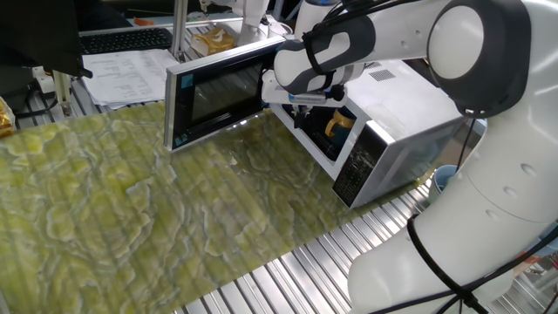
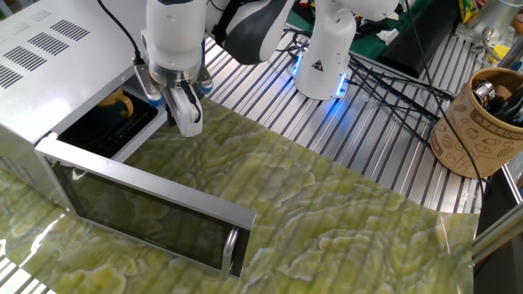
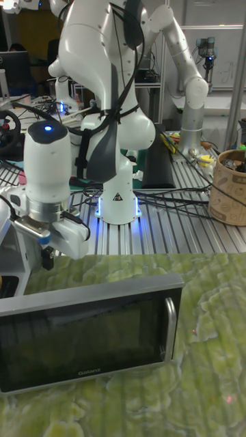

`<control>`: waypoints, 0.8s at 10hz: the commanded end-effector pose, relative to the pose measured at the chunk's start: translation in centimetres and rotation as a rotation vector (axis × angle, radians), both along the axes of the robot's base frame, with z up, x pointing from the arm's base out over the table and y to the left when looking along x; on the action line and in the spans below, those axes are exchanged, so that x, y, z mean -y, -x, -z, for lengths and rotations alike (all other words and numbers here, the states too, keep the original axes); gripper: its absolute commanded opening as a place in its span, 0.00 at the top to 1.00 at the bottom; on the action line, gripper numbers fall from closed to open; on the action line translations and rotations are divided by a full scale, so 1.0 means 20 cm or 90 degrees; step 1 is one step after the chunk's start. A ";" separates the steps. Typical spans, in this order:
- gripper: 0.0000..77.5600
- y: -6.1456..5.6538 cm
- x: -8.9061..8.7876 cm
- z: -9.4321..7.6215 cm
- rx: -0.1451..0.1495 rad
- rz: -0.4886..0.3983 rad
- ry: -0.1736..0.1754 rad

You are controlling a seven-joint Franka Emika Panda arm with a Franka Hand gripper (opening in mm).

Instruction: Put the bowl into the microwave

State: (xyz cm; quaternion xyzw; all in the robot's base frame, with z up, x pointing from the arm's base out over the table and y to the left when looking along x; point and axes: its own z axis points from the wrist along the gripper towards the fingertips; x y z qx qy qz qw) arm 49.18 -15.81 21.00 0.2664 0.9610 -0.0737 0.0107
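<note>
The white microwave stands with its door swung wide open. Inside the cavity sits the bowl, dark with a yellow handle; in the other fixed view only its handle side shows in the dark opening. My gripper hangs just outside the front of the opening, pointing down over the green mat. Its fingers are empty and closed. The tall fixed view shows the gripper above the open door; the bowl is hidden there.
The open door juts out over the mat. A tan container of tools stands at the right edge. A second robot's base is behind. A pale blue container sits beside the microwave. Keyboard and papers lie at the back.
</note>
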 end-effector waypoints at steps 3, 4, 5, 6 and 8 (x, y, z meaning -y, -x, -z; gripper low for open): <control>0.99 -0.04 -0.16 -0.04 0.015 0.017 -0.003; 0.99 -0.06 -0.19 -0.07 0.029 0.009 -0.011; 0.99 -0.08 -0.22 -0.08 0.034 0.005 -0.010; 0.99 -0.11 -0.26 -0.09 0.038 0.000 -0.011; 0.99 -0.14 -0.32 -0.10 0.035 -0.009 -0.012</control>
